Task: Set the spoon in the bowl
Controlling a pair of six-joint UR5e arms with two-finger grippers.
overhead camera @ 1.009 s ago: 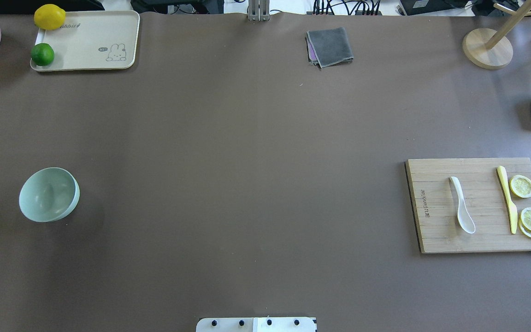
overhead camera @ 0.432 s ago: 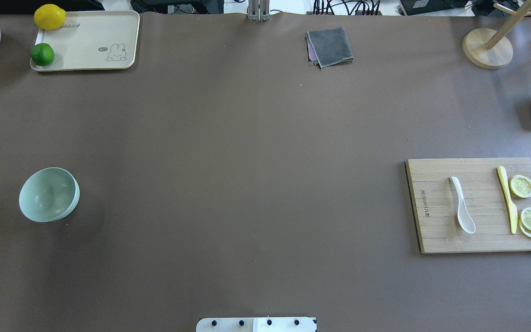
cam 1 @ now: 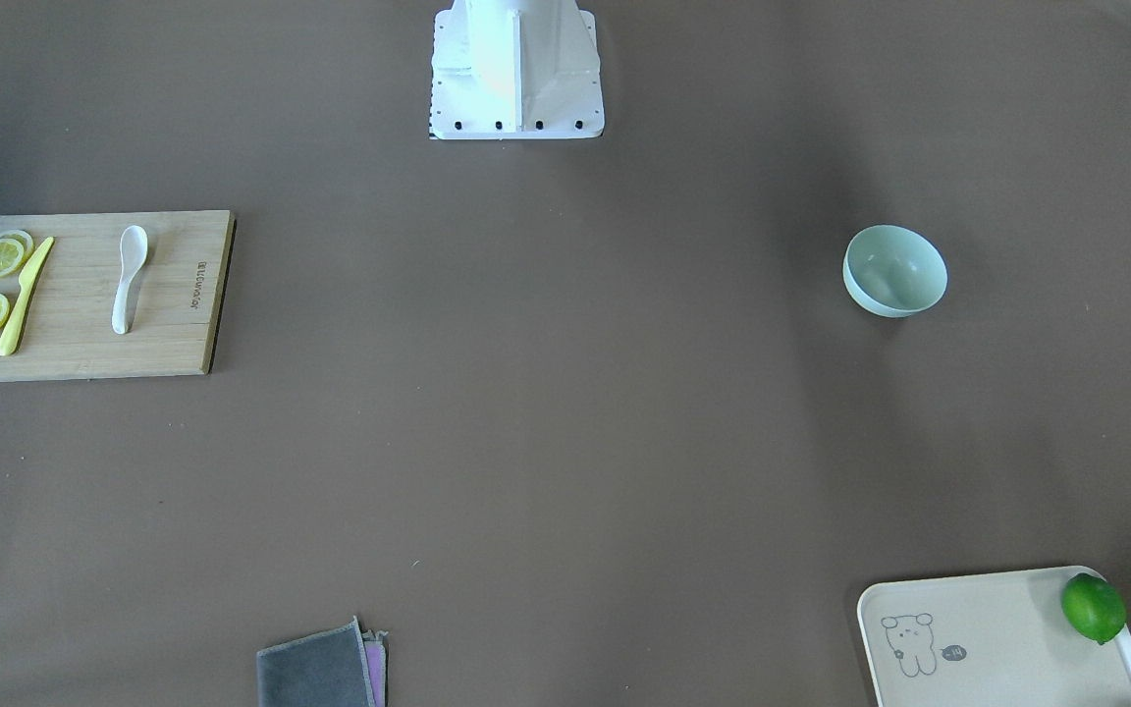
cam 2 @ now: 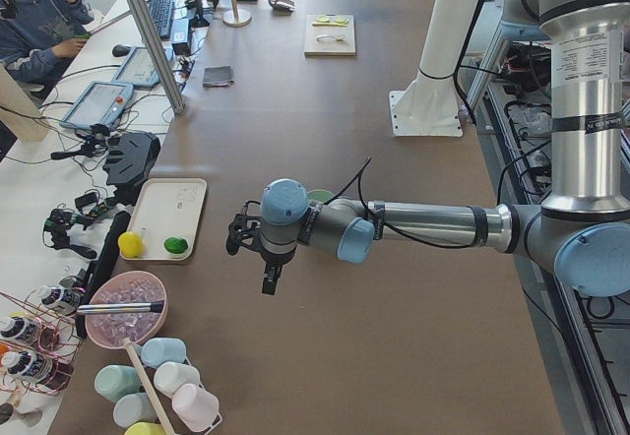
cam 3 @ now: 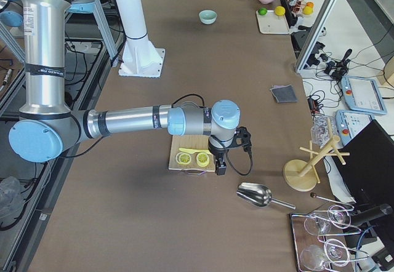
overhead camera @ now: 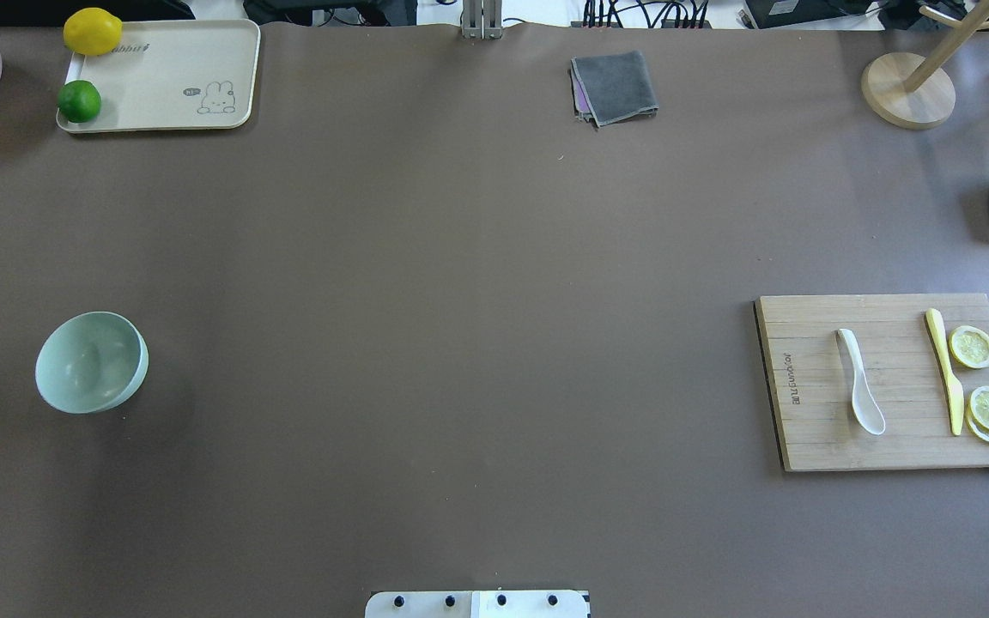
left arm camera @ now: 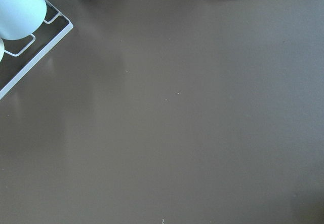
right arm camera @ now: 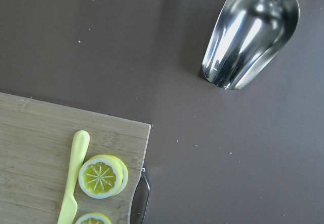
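Exterior right view: right pincer hangs above the lemon end of the cutting board; left pincer over bare bench; I cannot tell for either whether the jaws stand wide or narrow.
Nearest below lie four lemon slices and one yellow knife, then the one spoon, flat on the board; a descent here could catch the knife instead; the glossy spoon may slip from a shallow pinch; the one bowl stands well apart across the bench, so a long carry risks a drop, and a hard release could tip it.
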